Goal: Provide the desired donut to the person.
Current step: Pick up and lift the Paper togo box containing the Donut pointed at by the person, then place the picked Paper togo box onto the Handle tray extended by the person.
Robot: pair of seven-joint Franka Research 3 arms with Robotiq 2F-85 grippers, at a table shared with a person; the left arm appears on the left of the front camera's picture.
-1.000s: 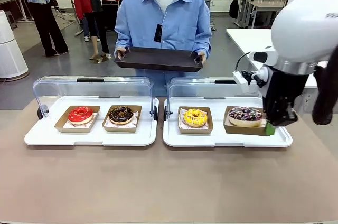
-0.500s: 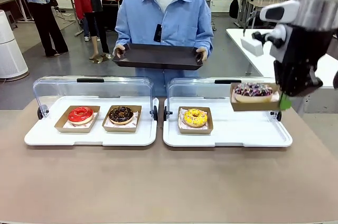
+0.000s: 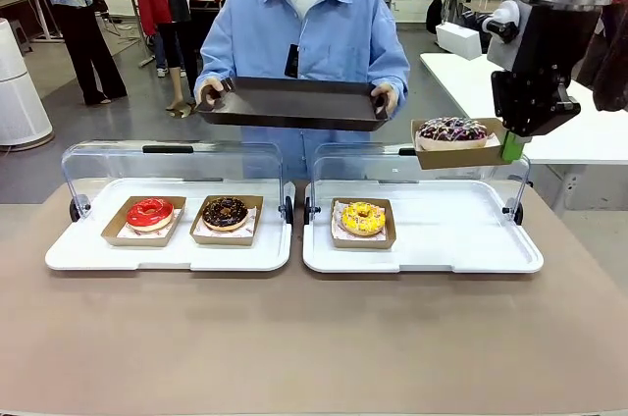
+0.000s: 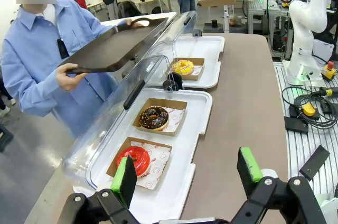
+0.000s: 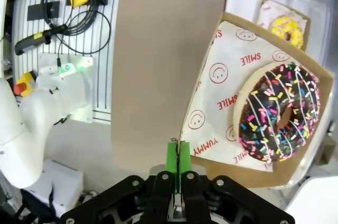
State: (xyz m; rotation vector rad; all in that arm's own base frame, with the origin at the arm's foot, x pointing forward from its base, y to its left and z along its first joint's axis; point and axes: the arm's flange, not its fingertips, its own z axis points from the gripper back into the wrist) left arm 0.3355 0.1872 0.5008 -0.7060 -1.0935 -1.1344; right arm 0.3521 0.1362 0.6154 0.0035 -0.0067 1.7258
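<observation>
My right gripper (image 3: 510,146) is shut on the edge of a brown cardboard tray (image 3: 459,155) that carries the sprinkled chocolate donut (image 3: 452,131). It hangs high above the right white tray (image 3: 422,251), near the person's hand. The right wrist view shows the same donut (image 5: 279,112) on smile-print paper, with the gripper (image 5: 175,161) pinching the cardboard edge. The person (image 3: 302,38) in the light-blue shirt holds a dark serving tray (image 3: 292,104) out with both hands. My left gripper (image 4: 187,174) is open, off to the left of the left white tray.
A yellow donut (image 3: 362,217) sits in the right white tray. In the left white tray (image 3: 167,251) lie a red donut (image 3: 149,212) and a chocolate donut (image 3: 226,211). Clear lids stand open behind both trays. Bystanders are at the far left.
My right gripper has lifted the sprinkled donut's cardboard tray out of the right white tray and carried it up and toward the person. The person has brought the dark tray slightly forward.
</observation>
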